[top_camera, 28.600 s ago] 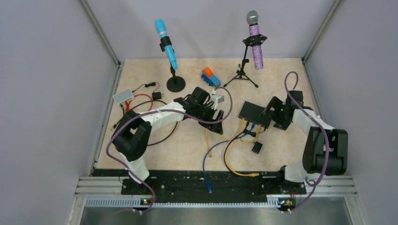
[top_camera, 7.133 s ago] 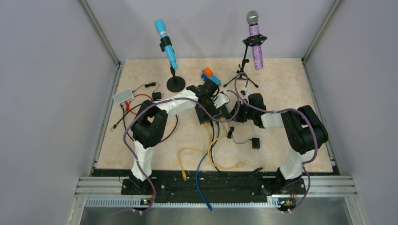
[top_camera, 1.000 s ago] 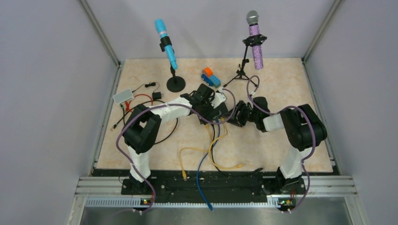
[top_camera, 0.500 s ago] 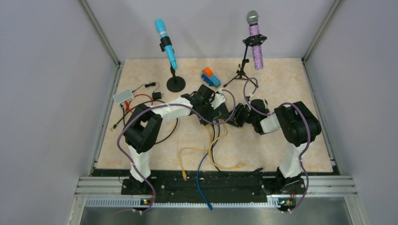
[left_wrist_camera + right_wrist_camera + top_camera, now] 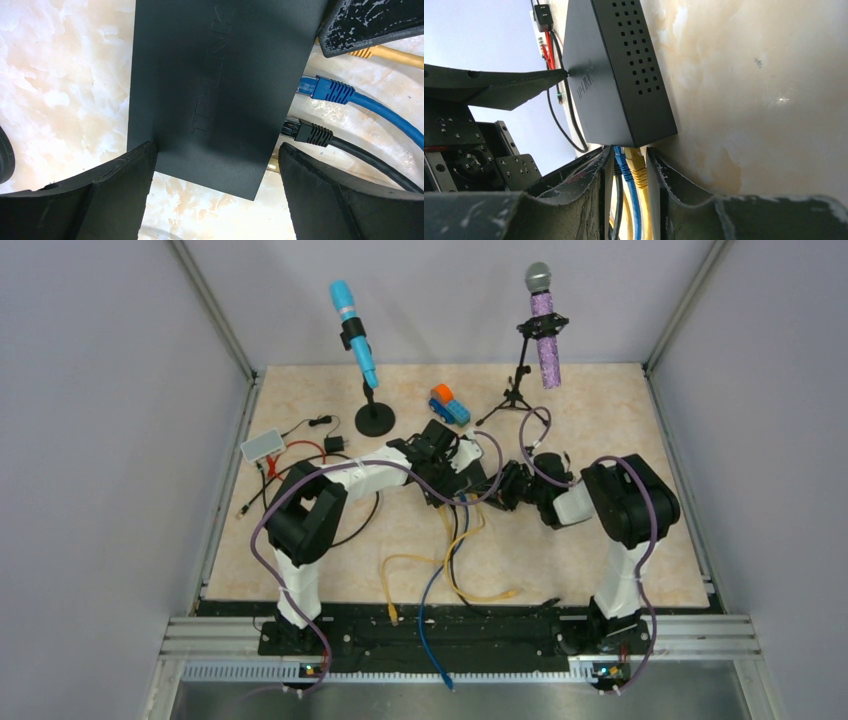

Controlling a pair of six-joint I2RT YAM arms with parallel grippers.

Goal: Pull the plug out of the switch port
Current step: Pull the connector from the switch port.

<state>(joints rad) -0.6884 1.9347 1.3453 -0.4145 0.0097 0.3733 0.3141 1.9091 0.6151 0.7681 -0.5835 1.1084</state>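
Note:
The switch (image 5: 220, 75) is a flat black box on the table, mostly hidden under both grippers in the top view. Its port edge holds a yellow plug (image 5: 638, 172), a blue plug (image 5: 325, 90) and a black plug (image 5: 310, 134). My left gripper (image 5: 216, 150) is open and straddles the box's near end, one finger touching its edge. My right gripper (image 5: 630, 152) is turned on its side at the port edge. Its jaws are drawn close round the yellow plug, one finger (image 5: 370, 25) above it and one against the table. The blue and black cables show behind it.
A blue microphone (image 5: 352, 325) and a purple one on a tripod (image 5: 543, 330) stand at the back, with a toy car (image 5: 448, 403) between them. A white box (image 5: 262, 446) with red and black wires lies left. Loose yellow and blue cables (image 5: 440, 580) trail toward the front edge.
My right gripper has slid left up to the switch's port edge and its jaws have narrowed round the plug. The left gripper has come down over the box.

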